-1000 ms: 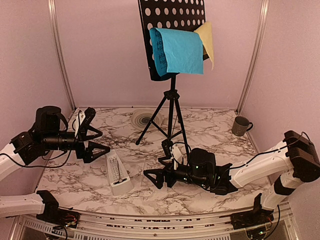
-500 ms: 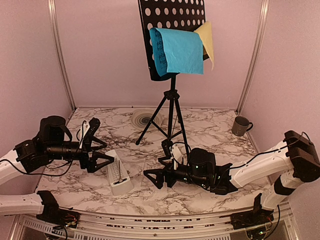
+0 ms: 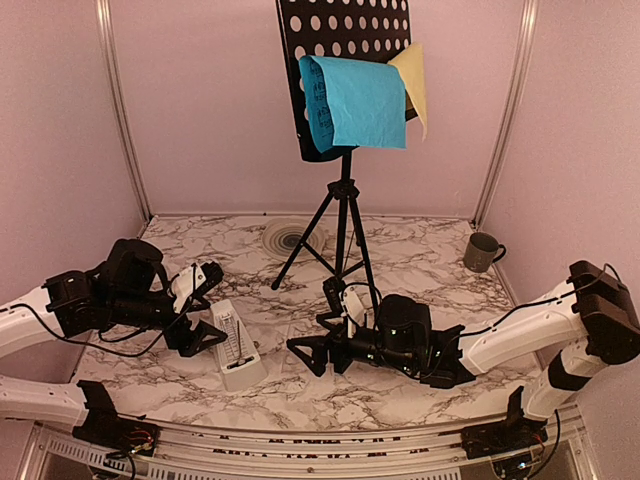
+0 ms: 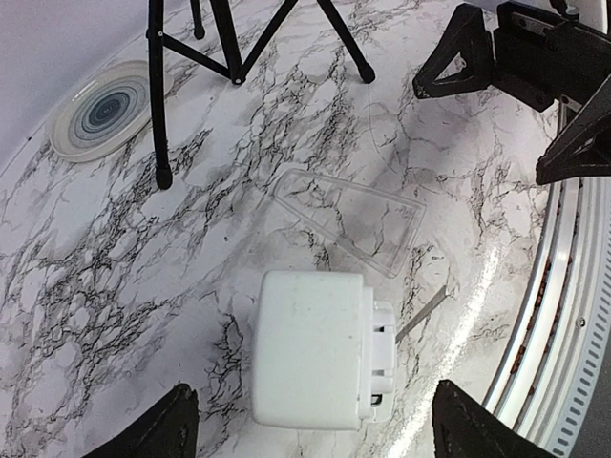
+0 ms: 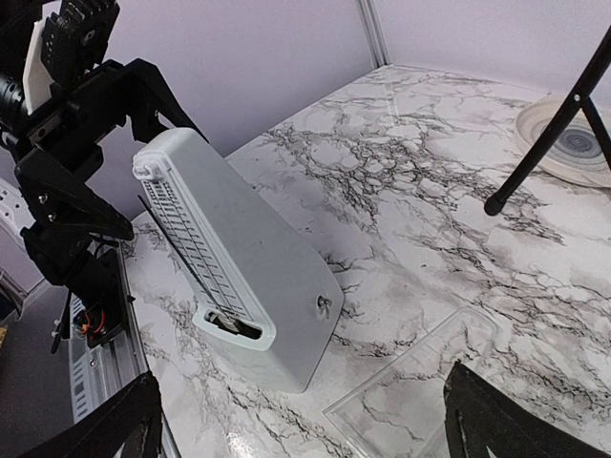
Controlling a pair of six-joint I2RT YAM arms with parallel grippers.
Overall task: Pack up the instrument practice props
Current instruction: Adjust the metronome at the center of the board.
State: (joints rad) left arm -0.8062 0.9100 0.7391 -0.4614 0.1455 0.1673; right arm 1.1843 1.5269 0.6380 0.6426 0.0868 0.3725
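The black hole-punched music stand rises on tripod legs at the back, with a blue page and a yellow page draped over it. The white pyramid metronome stands upright on the marble table. My left gripper hovers over its top, open; in the left wrist view its fingers flank the metronome with gaps on both sides. My right gripper is open and empty, low over the table to the metronome's right, facing it.
A clear flat cover lies on the table between metronome and right gripper. A round ringed plate sits by the tripod's left leg. The dark mug stands at the back right. Metal rails line the near edge.
My left arm has swung right and down, bringing its gripper from beside the metronome to over its top, jaws narrowing slightly. The right arm has stayed still.
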